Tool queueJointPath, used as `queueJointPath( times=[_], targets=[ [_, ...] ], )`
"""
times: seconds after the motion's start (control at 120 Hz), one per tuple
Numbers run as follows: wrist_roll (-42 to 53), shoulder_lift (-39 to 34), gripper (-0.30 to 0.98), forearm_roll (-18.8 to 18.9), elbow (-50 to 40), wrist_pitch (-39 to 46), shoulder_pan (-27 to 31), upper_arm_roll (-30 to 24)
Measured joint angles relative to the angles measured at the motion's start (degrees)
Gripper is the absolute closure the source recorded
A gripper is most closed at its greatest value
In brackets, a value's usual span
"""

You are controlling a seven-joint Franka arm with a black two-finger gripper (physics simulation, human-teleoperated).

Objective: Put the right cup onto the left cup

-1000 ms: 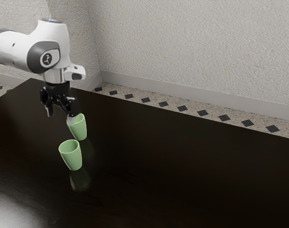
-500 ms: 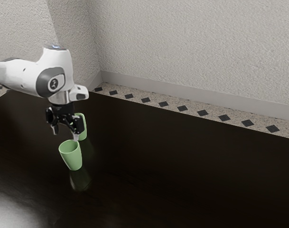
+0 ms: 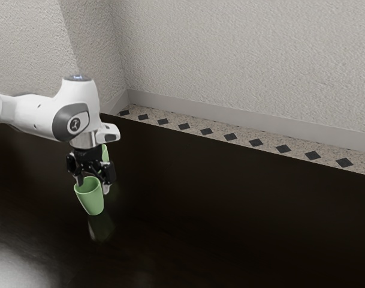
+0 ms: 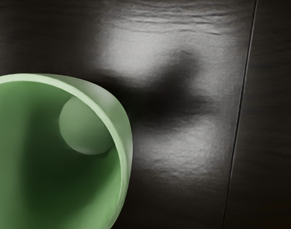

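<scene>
The black gripper (image 3: 94, 185) is low at the nearer green cup in the exterior view, its two fingers standing apart and open. One fingertip is at the cup's rim on the exterior view's left; the other is beyond its side on the exterior view's right. That nearer green cup (image 3: 90, 200) stands upright on the table. In the wrist view, the mouth and inside of a green cup (image 4: 69, 181) loom large close under the hand. Behind the hand, the farther green cup (image 3: 105, 152) is mostly hidden, with a strip of its side visible.
The dark, glossy tabletop (image 3: 230, 222) stretches toward the exterior view's right. Its far edge runs in front of a patterned floor strip (image 3: 207, 132) and a pale wall. A thin straight seam (image 4: 239, 109) crosses the surface in the wrist view.
My hand has come down and toward the camera, from near the farther cup to the rim of the nearer one. Both cups have stayed where they were.
</scene>
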Motion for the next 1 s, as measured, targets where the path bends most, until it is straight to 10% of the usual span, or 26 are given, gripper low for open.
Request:
queueJointPath(
  times=[0.733, 1.0],
  targets=[
    [-2.27, 6.82, 0.0, -0.18, 0.35, 8.59, 0.28, 0.15],
    [-2.27, 5.85, 0.58, 1.32, 0.37, 8.33, 0.34, 0.4]
  ],
)
